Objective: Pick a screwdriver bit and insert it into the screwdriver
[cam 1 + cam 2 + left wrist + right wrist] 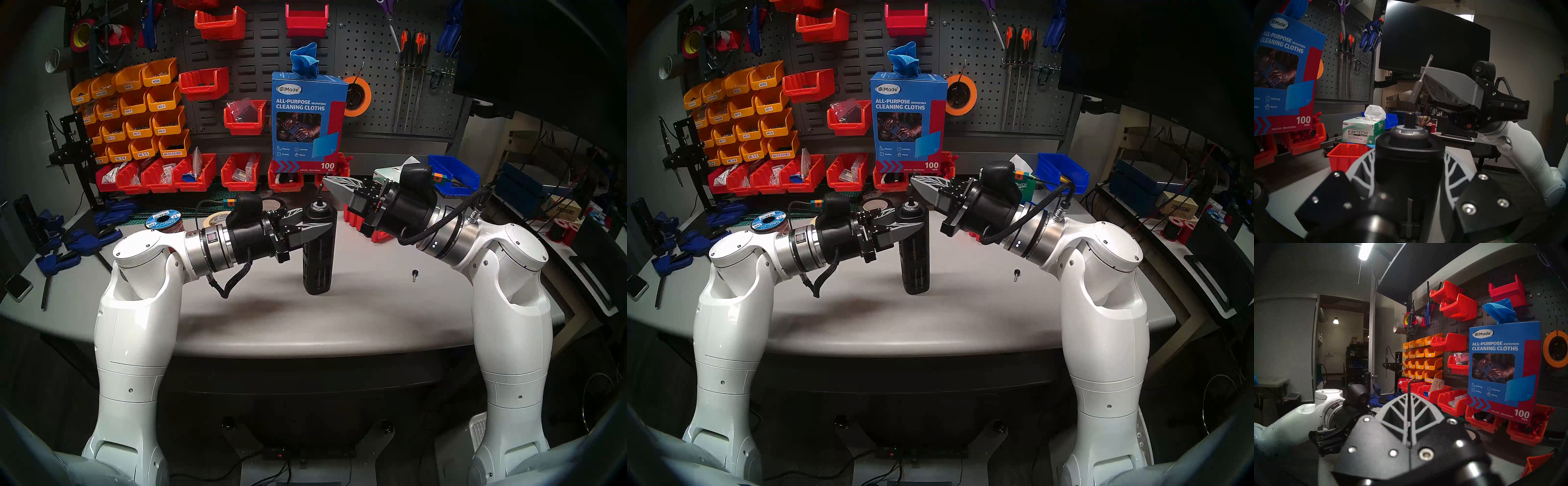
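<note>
Pinching the screwdriver bit (1421,79) tilted at frame centre, the right gripper (1423,74) is risking a missed socket, while the left gripper (325,229) is clamping the upright screwdriver (318,247) mid-table.

Dim overall, lit by a ceiling tube (1363,251) glaring overhead. Soft shadows on the table (373,305). Fisheye-bent with dark rims; blurred close up in wrist views.

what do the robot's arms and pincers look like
Both arms are glossy white shells ending in silver wrist rings and black cylinders. Each pincer, the left pincer and the right pincer, has grey pointed fingers with a pale leaf-vein lattice. A braided black cable loops at each wrist.
</note>
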`<state>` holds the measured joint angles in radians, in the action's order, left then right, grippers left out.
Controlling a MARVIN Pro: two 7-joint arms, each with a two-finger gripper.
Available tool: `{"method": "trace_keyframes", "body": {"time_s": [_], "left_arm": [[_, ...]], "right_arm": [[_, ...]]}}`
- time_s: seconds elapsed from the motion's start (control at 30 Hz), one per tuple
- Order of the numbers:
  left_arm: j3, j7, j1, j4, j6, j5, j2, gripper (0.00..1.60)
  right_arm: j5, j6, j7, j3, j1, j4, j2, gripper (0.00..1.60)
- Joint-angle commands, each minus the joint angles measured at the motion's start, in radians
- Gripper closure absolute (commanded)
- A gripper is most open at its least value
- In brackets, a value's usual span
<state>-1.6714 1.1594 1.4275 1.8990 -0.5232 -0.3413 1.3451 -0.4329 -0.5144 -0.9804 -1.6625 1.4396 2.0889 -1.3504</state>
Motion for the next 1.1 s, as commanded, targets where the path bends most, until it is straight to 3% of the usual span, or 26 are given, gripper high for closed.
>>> {"method": "trace_keyframes", "body": {"time_s": [0.0, 0.37, 1.07], "left_arm": [[0.012, 0.011, 0.012, 0.001, -0.013, 0.005, -0.014, 1.6], [0.013, 0.041, 0.014, 0.006, -0.017, -0.01, -0.035, 1.6], [0.024, 0.049, 0.002, -0.007, -0.02, -0.014, -0.048, 1.6]], "right_arm": [[-0.021, -0.033, -0.022, -0.013, -0.062, -0.001, 0.02, 1.6], [-0.035, -0.122, -0.12, -0.026, -0.175, -0.064, 0.118, 1.6], [-0.041, -0.155, -0.222, 0.04, -0.328, -0.158, 0.182, 1.6]]}}
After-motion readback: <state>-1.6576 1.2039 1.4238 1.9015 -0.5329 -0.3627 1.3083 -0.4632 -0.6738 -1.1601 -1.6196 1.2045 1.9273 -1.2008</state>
